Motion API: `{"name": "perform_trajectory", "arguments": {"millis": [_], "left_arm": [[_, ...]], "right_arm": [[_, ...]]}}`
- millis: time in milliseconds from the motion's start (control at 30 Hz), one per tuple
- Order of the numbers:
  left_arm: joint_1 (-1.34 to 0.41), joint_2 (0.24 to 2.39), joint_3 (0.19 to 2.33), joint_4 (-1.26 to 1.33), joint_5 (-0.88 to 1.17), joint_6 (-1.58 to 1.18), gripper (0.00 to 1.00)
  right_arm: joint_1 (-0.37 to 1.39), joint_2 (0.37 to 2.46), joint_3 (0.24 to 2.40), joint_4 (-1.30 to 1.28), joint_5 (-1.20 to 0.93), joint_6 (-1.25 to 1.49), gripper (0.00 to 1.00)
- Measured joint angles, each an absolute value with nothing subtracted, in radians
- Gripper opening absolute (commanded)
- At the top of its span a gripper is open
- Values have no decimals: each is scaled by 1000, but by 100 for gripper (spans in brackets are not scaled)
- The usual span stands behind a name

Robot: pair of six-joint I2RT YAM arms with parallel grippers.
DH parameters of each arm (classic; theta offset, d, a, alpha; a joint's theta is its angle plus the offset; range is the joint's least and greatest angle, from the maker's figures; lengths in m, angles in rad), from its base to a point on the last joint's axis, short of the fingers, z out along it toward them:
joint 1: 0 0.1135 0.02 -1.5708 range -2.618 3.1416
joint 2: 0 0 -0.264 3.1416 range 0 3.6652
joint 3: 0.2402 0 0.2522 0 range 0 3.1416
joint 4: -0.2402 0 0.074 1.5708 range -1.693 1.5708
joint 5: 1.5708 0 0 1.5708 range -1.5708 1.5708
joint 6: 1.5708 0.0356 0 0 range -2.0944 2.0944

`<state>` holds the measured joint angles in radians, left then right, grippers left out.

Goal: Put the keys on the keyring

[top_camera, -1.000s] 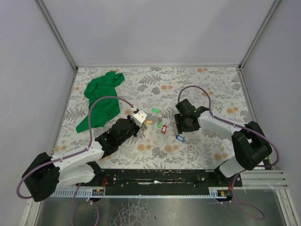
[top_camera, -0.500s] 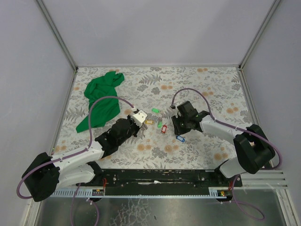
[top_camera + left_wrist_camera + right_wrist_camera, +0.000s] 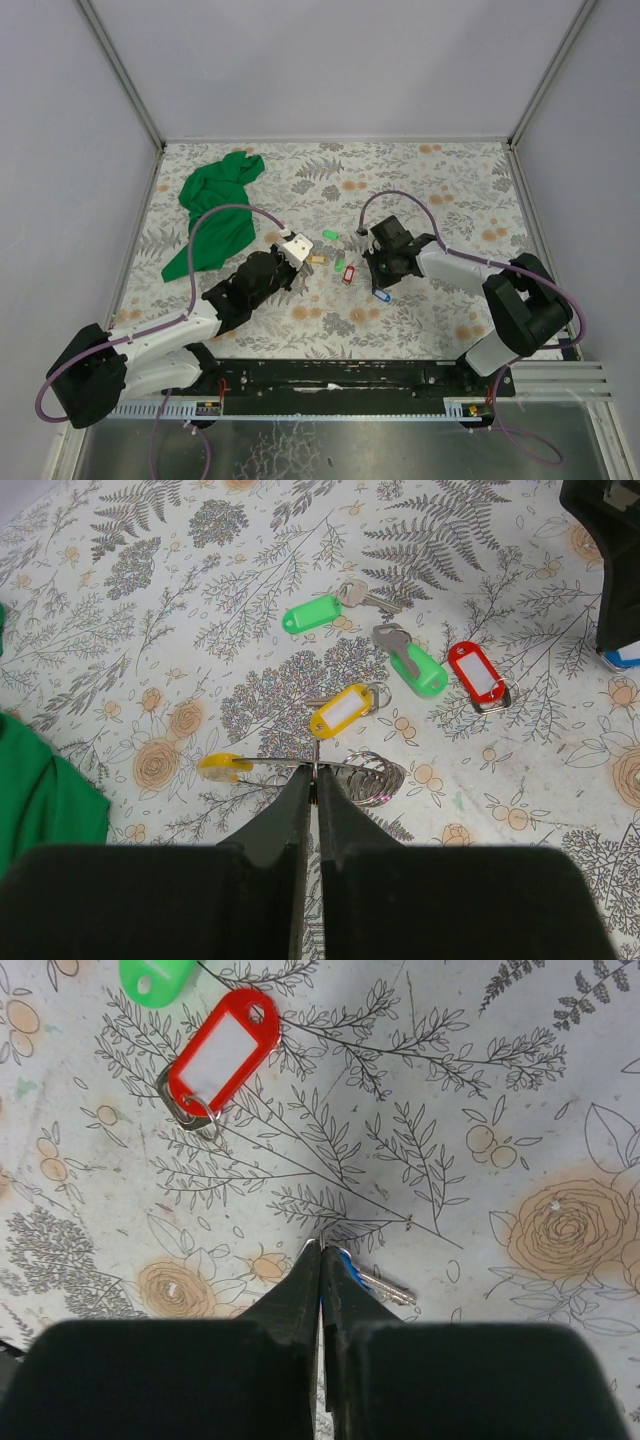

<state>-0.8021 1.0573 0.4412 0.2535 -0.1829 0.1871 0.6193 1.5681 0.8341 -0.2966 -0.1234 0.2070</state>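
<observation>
The left gripper [image 3: 313,775] is pinched onto the thin wire of the keyring [image 3: 368,777], which is held up above the middle of the floral table [image 3: 450,180]. A yellow tag [image 3: 225,765] sits at the wire's left end. The right gripper [image 3: 320,1250], fingers pressed together, meets the blue-tagged key [image 3: 385,1288]; whether it grips the key is unclear. The red-tagged key [image 3: 222,1048] lies near.

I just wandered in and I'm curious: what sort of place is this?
Probably a robotics test cell, not a home. Plain grey walls box in one table with a floral cover. A left arm and a right arm are bolted to a rail at its near edge, and tagged keys lie between them.
</observation>
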Motion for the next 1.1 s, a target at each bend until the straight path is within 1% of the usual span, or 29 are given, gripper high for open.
{"name": "perform_trajectory", "arguments": {"millis": [167, 300, 467, 700, 900, 1100], "left_arm": [[-802, 1057, 441, 253, -183, 187, 0], [-802, 1057, 441, 253, -183, 187, 0], [-802, 1057, 441, 253, -183, 187, 0], [-802, 1057, 441, 252, -182, 187, 0], [-802, 1057, 441, 252, -182, 187, 0], [-802, 1057, 441, 251, -182, 187, 0]], "right_arm": [[628, 1568, 899, -374, -113, 206, 0], [638, 1584, 991, -479, -89, 208, 0], [643, 1689, 1132, -638, -35, 209, 0], [643, 1807, 1240, -855, 38, 187, 1], [643, 1911, 1337, -923, 44, 153, 10], [643, 2002, 1419, -934, 44, 127, 28]]}}
